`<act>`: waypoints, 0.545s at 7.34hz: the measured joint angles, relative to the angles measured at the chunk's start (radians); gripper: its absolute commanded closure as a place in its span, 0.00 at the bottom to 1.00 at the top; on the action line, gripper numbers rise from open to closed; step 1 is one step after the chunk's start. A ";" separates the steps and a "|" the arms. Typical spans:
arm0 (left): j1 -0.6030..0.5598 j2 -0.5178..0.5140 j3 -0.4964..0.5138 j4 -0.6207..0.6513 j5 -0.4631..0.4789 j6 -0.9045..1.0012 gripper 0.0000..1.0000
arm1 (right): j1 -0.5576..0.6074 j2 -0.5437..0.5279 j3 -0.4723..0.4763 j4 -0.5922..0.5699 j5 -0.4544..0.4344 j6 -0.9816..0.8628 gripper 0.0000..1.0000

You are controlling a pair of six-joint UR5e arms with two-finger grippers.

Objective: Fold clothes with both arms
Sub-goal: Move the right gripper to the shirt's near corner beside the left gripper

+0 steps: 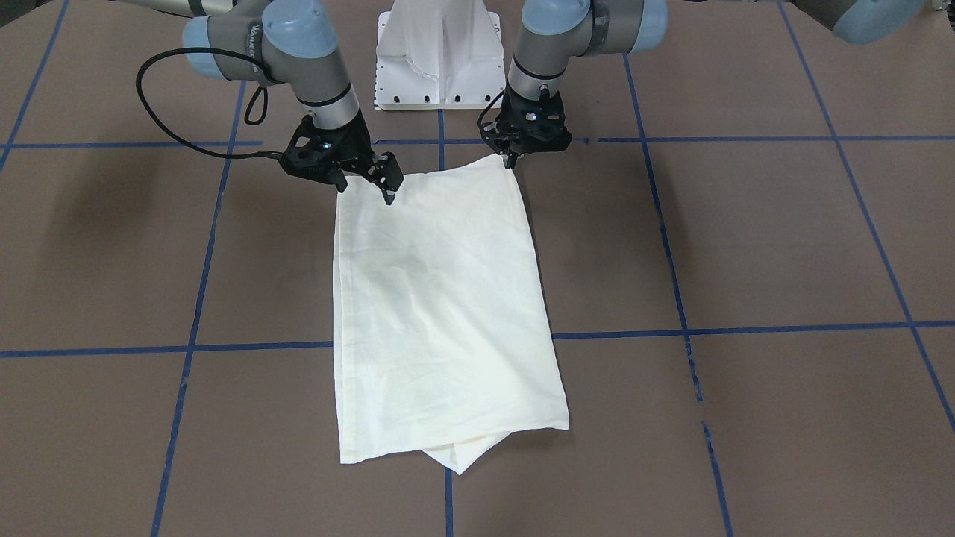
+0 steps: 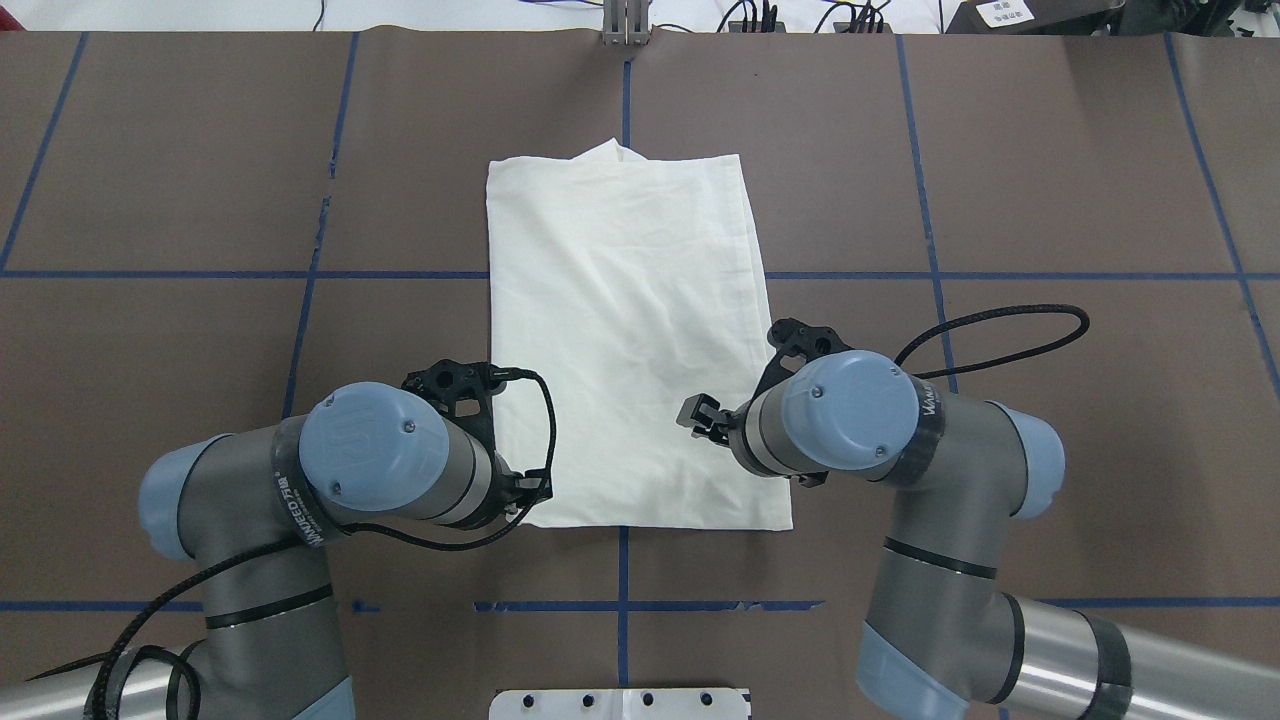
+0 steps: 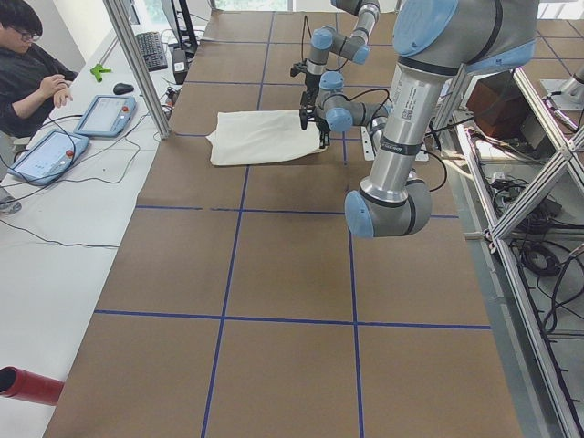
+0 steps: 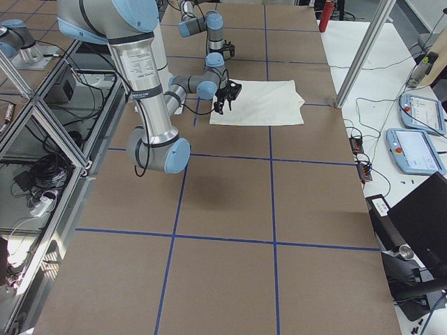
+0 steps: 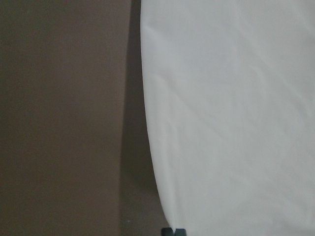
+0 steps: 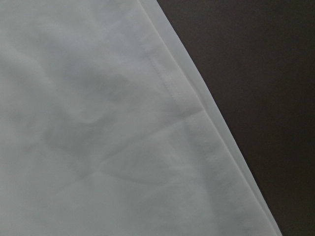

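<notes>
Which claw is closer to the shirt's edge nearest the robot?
Left. The left gripper sits at that edge's corner of the shirt; the right gripper hovers farther in over the cloth.

Brown worktop [image 3: 274,274] gridded in blue tape [image 3: 228,209]; beside the worktop a white desk [image 3: 55,265] with two tablets [image 3: 105,114], a seated person [image 3: 32,68], aluminium posts [image 3: 137,64]

We are in a robotics lab: a brown table [image 1: 783,239] gridded with blue tape [image 1: 746,327], aluminium framing [image 3: 137,66], teach pendants [image 3: 108,114], loose cables [image 3: 538,260] and a person [image 3: 32,73] seated at the white side bench [image 3: 55,237].
</notes>
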State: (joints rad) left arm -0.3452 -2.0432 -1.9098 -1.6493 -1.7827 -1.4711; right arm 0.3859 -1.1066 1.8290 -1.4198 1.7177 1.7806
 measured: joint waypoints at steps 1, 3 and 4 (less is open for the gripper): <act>0.001 0.000 0.002 -0.001 0.000 -0.001 1.00 | -0.007 0.041 -0.030 -0.036 -0.002 0.027 0.00; 0.001 -0.001 0.004 -0.002 0.000 -0.001 1.00 | -0.025 0.083 -0.064 -0.067 -0.003 0.122 0.00; 0.002 -0.002 0.004 -0.003 0.000 0.000 1.00 | -0.041 0.088 -0.071 -0.087 -0.003 0.148 0.00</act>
State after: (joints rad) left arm -0.3437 -2.0448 -1.9054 -1.6520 -1.7825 -1.4714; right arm 0.3454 -1.0185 1.7579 -1.5063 1.7150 1.9289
